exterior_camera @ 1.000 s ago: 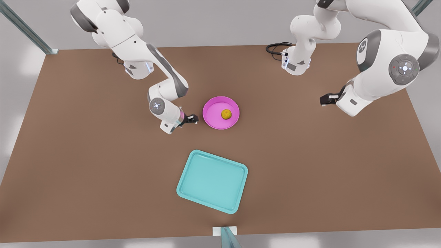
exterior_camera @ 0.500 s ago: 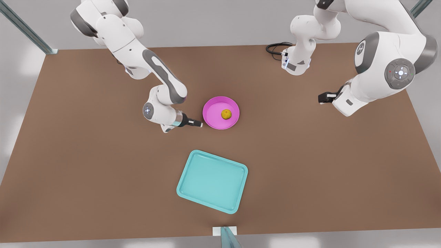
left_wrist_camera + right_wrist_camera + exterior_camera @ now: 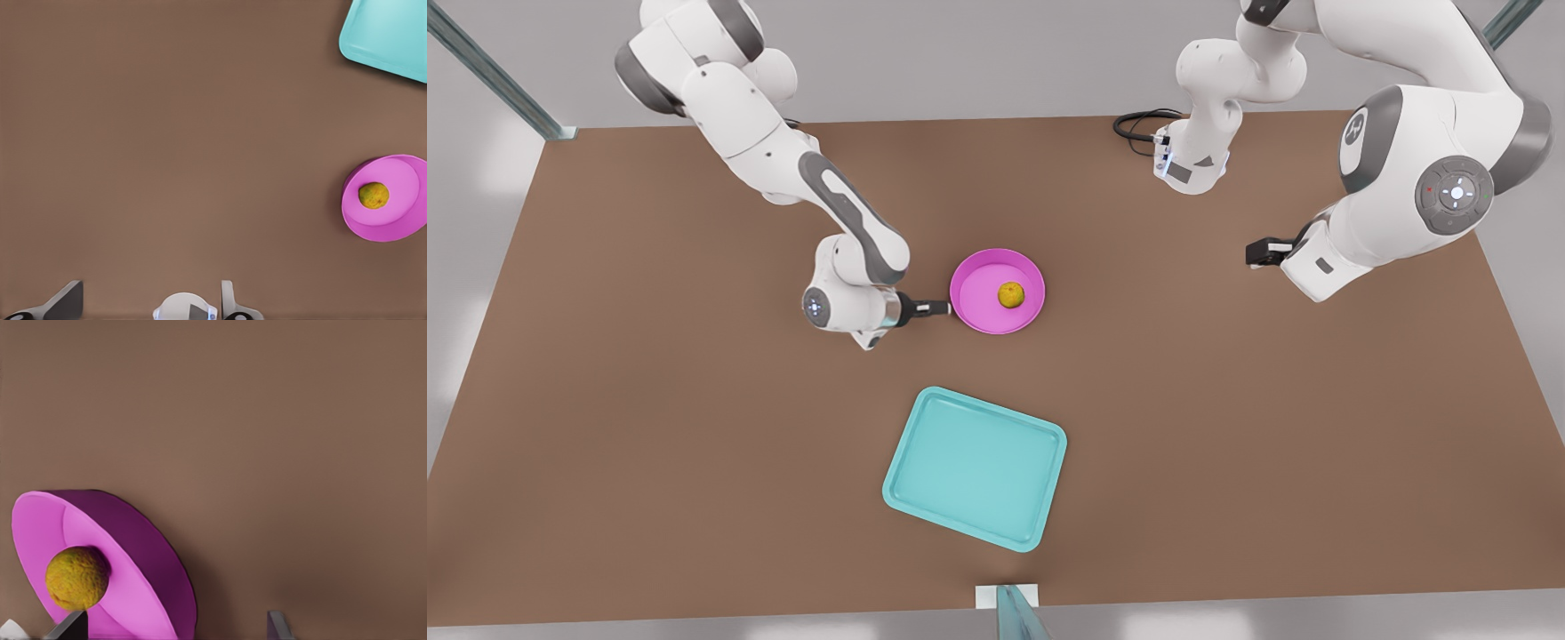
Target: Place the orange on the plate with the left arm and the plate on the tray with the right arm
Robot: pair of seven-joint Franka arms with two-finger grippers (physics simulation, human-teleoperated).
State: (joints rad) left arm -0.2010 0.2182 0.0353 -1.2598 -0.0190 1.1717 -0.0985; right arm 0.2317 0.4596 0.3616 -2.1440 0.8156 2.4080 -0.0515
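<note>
The orange (image 3: 1010,294) lies inside the pink plate (image 3: 978,289), which sits on the table in the middle. The teal tray (image 3: 975,468) lies nearer the front edge, apart from the plate. My right gripper (image 3: 941,308) is low at the plate's rim, on the front view's left side. In the right wrist view this gripper (image 3: 177,620) is open, with the plate (image 3: 140,580) and orange (image 3: 77,577) close in front of it. My left gripper (image 3: 1260,253) waits open above the table at the front view's right, holding nothing. Its wrist view shows the plate (image 3: 400,217) far off.
A black cable (image 3: 1143,124) lies by the arm base at the back. Metal frame posts stand at the back corners, and another post (image 3: 1014,613) stands at the front edge. The tray's corner (image 3: 390,33) appears in the left wrist view.
My right gripper has swung down and forward until its fingertips reach the plate's rim. The left arm has drifted slightly. Plate, orange and tray have not moved.
</note>
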